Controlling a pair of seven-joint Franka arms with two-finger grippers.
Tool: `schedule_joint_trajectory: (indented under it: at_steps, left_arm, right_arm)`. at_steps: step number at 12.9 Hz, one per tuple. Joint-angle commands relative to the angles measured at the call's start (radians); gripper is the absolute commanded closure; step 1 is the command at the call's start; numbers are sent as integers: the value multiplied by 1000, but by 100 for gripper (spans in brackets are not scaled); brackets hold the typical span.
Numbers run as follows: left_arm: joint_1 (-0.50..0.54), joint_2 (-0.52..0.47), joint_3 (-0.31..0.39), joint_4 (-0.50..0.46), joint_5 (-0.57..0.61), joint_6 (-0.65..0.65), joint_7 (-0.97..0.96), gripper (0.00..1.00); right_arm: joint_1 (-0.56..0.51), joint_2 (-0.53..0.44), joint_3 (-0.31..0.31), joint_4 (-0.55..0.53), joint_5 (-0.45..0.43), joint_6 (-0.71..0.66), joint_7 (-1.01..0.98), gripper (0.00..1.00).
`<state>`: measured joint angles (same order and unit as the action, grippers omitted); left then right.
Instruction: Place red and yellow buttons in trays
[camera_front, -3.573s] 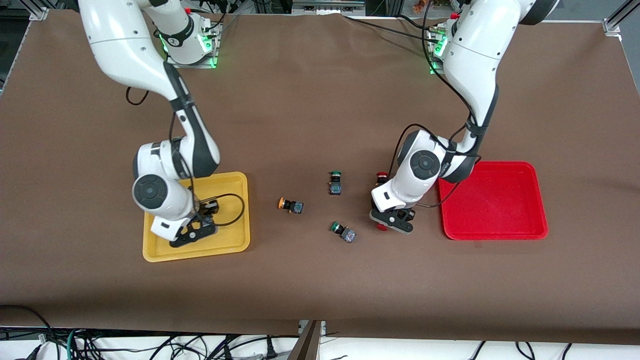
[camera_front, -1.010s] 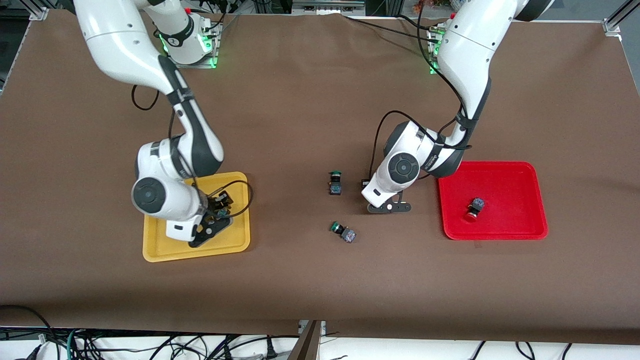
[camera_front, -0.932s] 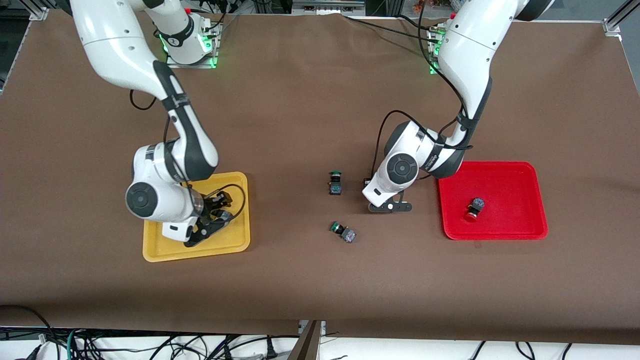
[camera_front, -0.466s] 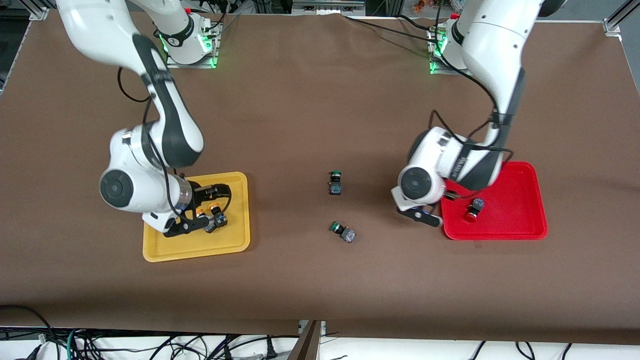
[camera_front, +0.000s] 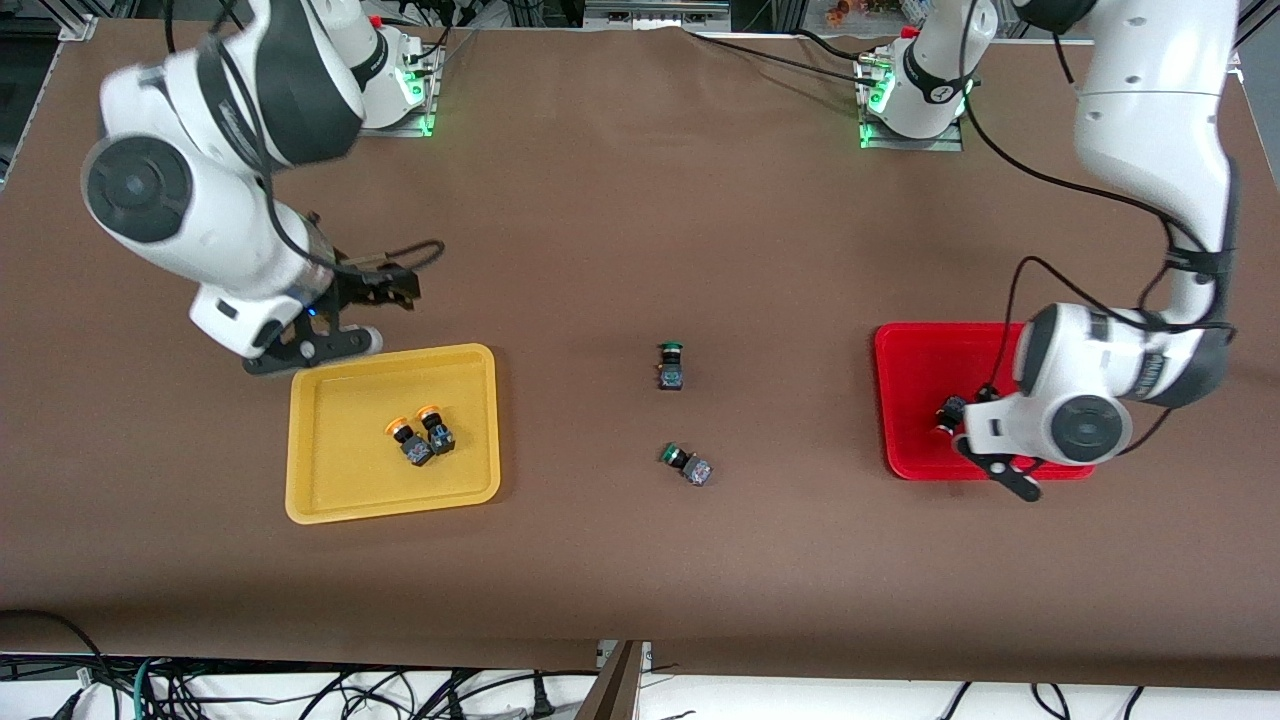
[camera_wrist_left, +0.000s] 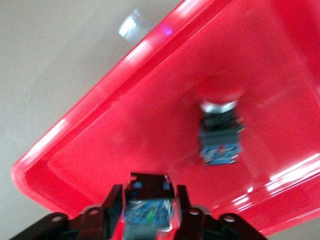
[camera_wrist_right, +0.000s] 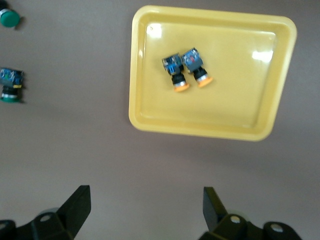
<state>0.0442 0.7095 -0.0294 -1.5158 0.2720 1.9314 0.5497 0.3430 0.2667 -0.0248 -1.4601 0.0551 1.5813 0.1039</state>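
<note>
Two yellow buttons (camera_front: 410, 442) (camera_front: 436, 430) lie side by side in the yellow tray (camera_front: 340, 480); the right wrist view shows them (camera_wrist_right: 175, 72) (camera_wrist_right: 196, 66) in that tray (camera_wrist_right: 240, 100). My right gripper (camera_front: 315, 345) (camera_wrist_right: 146, 197) is open and empty, raised over the table beside the tray's rim toward the robot bases. One red button (camera_front: 948, 412) (camera_wrist_left: 220, 125) lies in the red tray (camera_front: 920, 360) (camera_wrist_left: 150, 100). My left gripper (camera_front: 995, 468) (camera_wrist_left: 148, 192) is over that tray's nearer rim, half open around a second button (camera_wrist_left: 148, 210) whose cap is hidden.
Two green-capped buttons (camera_front: 671, 365) (camera_front: 686, 464) lie on the brown table between the trays, also in the right wrist view (camera_wrist_right: 9, 17) (camera_wrist_right: 10, 85). Both arm bases stand along the table edge away from the front camera.
My right gripper rose out of the yellow tray, leaving two yellow buttons there. My left gripper carried a button from mid-table to over the red tray.
</note>
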Motion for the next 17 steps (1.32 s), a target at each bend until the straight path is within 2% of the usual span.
schedule_joint_trajectory:
  at_steps: [1, 4, 7, 10, 12, 13, 14, 16, 17]
  left_arm:
    - [6, -18, -20, -14, -42, -3, 41, 0]
    - [17, -187, -55, -4, -80, -118, 26, 0]
    - [17, -364, -55, 28, -215, -216, -118, 0]
    - [8, -407, -58, 161, -215, -406, -184, 0]
    - [19, -407, -46, 216, -221, -431, -381, 0]
    - [19, -438, -46, 200, -221, -425, -480, 0]
    - [11, -503, -40, 110, -253, -407, -554, 0]
    - [9, -702, -38, -192, -257, -153, -734, 0]
    - [6, -732, -29, -236, -257, -103, -749, 0]
  right_arm:
    - [-2, -128, 3, -127, -27, -17, 20, 1]
    - [-2, -231, 5, -267, -43, 46, 22, 1]
    - [-2, -257, 3, -296, -49, 54, 19, 1]
    - [-13, -239, -26, -253, -54, 46, -1, 1]
    - [-15, -213, -59, -215, -38, 42, -33, 1]
    - [-13, -219, -60, -213, -40, 34, -44, 1]
    - [-13, -227, -58, -218, -49, 19, -38, 1]
    - [-13, -241, -58, -214, -51, 17, -44, 1]
    - [-13, -239, -58, -203, -54, 17, -50, 1]
